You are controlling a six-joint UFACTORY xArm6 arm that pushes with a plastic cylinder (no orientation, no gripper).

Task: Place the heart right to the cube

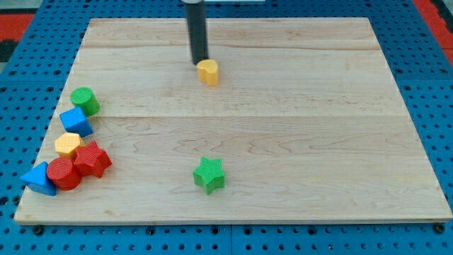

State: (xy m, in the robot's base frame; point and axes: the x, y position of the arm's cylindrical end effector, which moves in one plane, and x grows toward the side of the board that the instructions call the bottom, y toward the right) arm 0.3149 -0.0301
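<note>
You have eight blocks on the wooden counter (318,127). By colour: two yellow, two green, two blue, two red.

Six of them sit bunched at the view's left edge:
- a green cylinder (84,100) at the top of the group;
- the blue cube (76,122) just below it, touching or nearly touching;
- a yellow hexagon-like block (68,144) below the cube;
- a red block of angular outline (92,159), shape not clear, to the right of it;
- a red cylinder (64,173) against that red block;
- a blue triangular block (39,178) at the lower left end.

The other two stand alone. A green star (209,174) lies at lower centre, well apart from everything. The yellow heart (208,71) lies at upper centre, well apart from the cube and to its right and above.

Your arm carries no fingers, so no spread or pinch can be reported; it ends in a dark rod. My tip (201,61) stands at the heart's upper left edge, touching it or just beside it; contact cannot be confirmed.
</note>
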